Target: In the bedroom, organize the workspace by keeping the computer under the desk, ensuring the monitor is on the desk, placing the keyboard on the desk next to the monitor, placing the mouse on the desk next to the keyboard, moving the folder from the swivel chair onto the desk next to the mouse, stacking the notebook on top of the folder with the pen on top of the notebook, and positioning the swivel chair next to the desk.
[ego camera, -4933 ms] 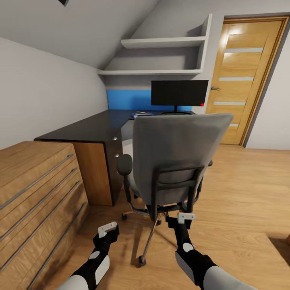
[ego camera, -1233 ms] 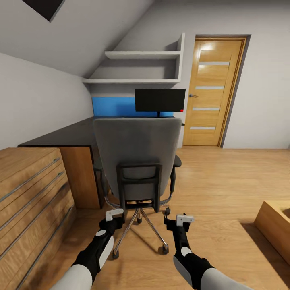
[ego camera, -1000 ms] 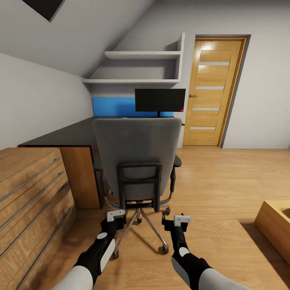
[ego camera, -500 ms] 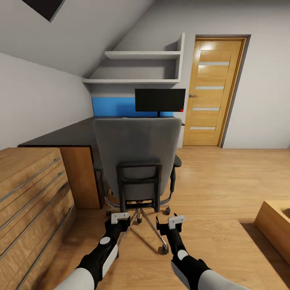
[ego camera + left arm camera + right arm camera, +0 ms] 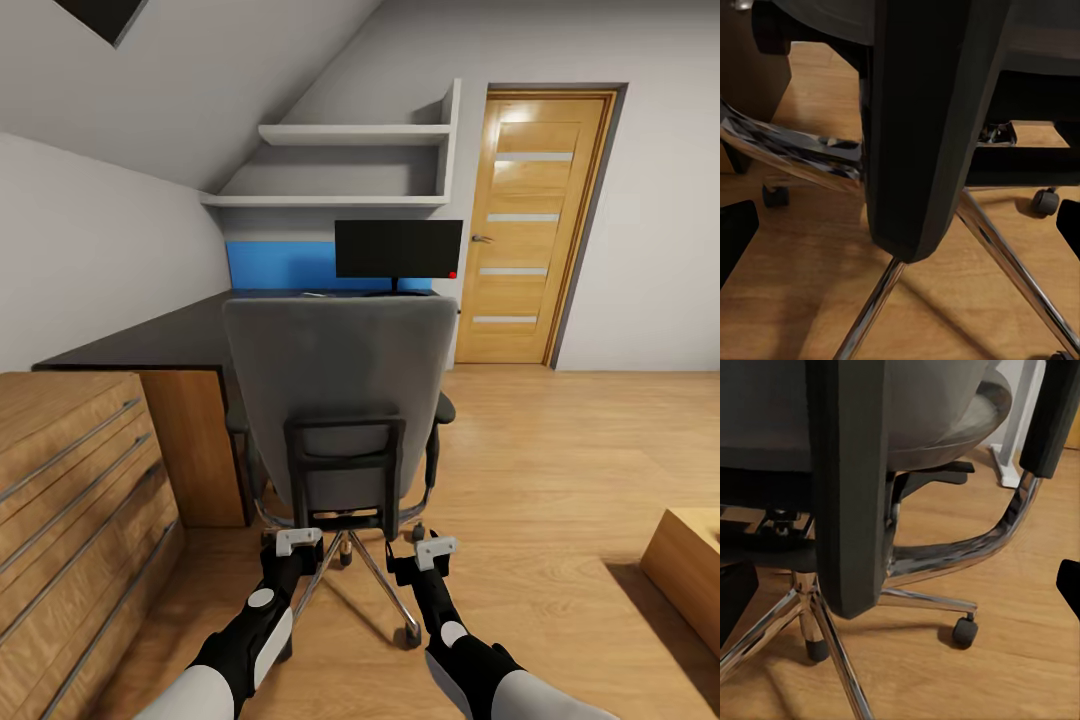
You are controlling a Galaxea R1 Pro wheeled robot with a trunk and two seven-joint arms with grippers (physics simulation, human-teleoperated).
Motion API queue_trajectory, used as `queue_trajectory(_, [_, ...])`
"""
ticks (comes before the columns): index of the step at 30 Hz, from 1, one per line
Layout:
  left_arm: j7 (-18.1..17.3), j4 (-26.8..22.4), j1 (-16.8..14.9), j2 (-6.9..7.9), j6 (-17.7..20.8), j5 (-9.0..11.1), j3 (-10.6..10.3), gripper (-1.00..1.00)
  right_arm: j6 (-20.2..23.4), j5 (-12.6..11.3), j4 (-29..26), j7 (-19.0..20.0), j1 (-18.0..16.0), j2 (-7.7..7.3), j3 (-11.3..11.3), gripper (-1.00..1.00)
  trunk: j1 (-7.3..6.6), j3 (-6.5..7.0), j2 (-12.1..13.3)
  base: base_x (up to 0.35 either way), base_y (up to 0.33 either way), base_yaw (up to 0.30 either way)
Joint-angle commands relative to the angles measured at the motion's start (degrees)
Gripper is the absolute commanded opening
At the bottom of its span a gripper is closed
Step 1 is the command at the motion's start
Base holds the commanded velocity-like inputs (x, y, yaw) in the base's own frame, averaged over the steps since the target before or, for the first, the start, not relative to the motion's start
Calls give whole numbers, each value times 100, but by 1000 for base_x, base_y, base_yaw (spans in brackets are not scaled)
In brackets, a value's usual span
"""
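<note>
- Facing the back of the swivel chair square on from the head camera, I have it dead ahead at twelve o'clock; its grey backrest hides the seat from me, so I cannot tell whether the folder lies there.
- Both arms are low and forward; the left gripper sits near eight o'clock of the chair's central column and the right gripper near four o'clock; each is just short of the black back bracket, and neither touches it as far as I can see.
- The relation that matters: the bracket's two uprights run vertically, one in front of each wrist; in the left wrist camera the swivel chair's dark upright stands between the finger tips, and in the right wrist camera its twin does the same; so I judge neither arm nearer, a symmetric two-arm stance.
- Both pincers look spread wide, the dark tips showing only at the picture edges, with nothing between them but the uprights ahead.
- The chrome star base splays toward me; one leg runs to about five o'clock.
- The desk lies at ten to eleven o'clock beyond the chair, its black top running back to the monitor at twelve; any push would go forward and slightly left, I reckon.
</note>
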Motion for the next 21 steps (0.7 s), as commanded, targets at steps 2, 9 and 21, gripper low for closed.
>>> queue_trajectory(2, [40,5,-4,0,-20,18,-24,100,-18,-43,6,-28,-6,-1,46,100,-1,-6,-2,51,0,0])
queue_trajectory(9, [39,5,-4,0,-20,18,-24,100,-18,-43,13,-33,-6,-2,45,100,-1,-6,-2,174,0,0])
queue_trajectory(21, [41,4,-4,0,-20,18,-24,100,-18,-43,13,-34,-6,-2,41,100,-1,-6,-2,259,0,0])
